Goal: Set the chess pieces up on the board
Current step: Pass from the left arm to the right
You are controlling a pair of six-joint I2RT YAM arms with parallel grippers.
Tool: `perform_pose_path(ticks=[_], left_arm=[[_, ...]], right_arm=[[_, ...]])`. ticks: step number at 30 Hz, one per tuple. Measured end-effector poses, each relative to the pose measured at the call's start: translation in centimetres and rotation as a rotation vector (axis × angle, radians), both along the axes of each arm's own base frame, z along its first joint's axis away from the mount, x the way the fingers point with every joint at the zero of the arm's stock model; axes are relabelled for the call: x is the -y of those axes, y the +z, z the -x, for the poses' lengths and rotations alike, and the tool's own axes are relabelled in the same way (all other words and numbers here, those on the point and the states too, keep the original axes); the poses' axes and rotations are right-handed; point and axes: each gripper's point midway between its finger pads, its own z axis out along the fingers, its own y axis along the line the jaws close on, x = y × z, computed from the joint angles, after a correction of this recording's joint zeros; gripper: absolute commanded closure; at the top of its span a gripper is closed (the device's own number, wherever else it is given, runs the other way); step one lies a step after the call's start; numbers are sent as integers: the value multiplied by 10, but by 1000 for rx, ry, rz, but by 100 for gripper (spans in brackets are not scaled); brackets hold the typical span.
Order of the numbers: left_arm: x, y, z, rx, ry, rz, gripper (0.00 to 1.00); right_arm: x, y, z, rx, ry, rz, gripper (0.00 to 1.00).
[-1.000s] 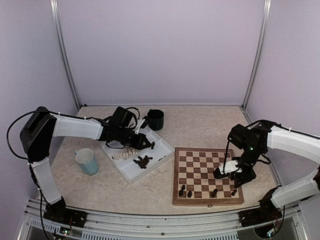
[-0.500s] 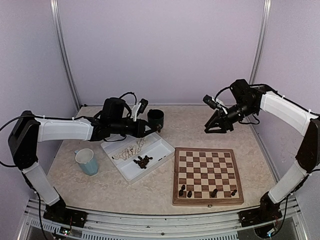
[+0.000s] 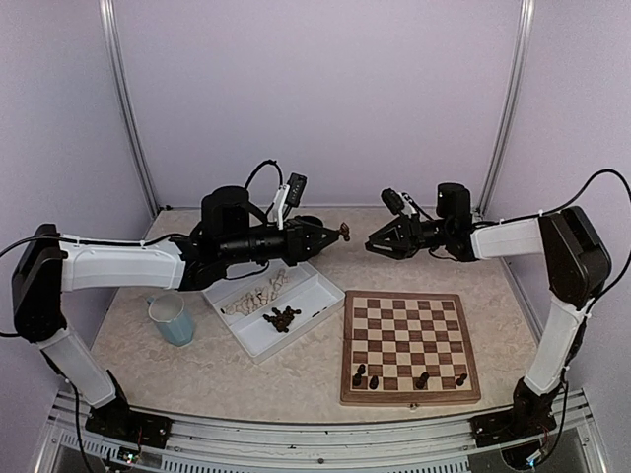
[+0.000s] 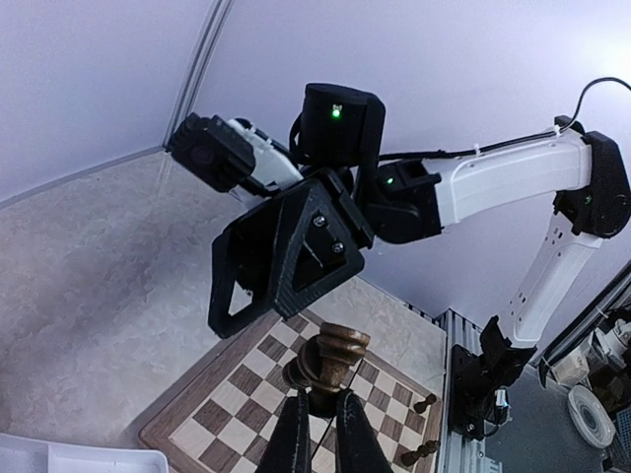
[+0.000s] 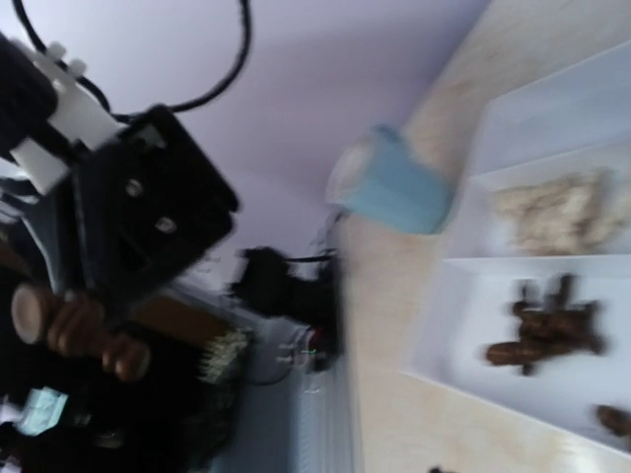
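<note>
Left gripper is clenched on one end of a dark brown chess piece, holding it in mid-air at about 11 o'clock from the board. The right gripper is at the piece's 3 o'clock, jaws parted and empty. So thin a pinch could let the ringed, glossy chessman twist or drop if the right fingers nudge it off-centre.

Before me the board lies lower right; tray just left, cup further left, pieces in tray.
</note>
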Motion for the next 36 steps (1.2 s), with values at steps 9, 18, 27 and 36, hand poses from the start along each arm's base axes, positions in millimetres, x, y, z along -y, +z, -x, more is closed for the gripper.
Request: perform_pose_path(ticks=[9, 18, 27, 36], left_arm=[[8, 13, 4, 21, -11, 62, 94], [16, 0, -2, -11, -10, 63, 94], [18, 4, -2, -8, -17, 88, 94], [18, 7, -2, -4, -20, 98, 94]], right_arm=[[-22, 24, 20, -65, 125, -87, 49], [-34, 46, 47, -24, 211, -127, 52], [-33, 50, 51, -12, 223, -132, 66], [-32, 50, 49, -12, 219, -132, 75]])
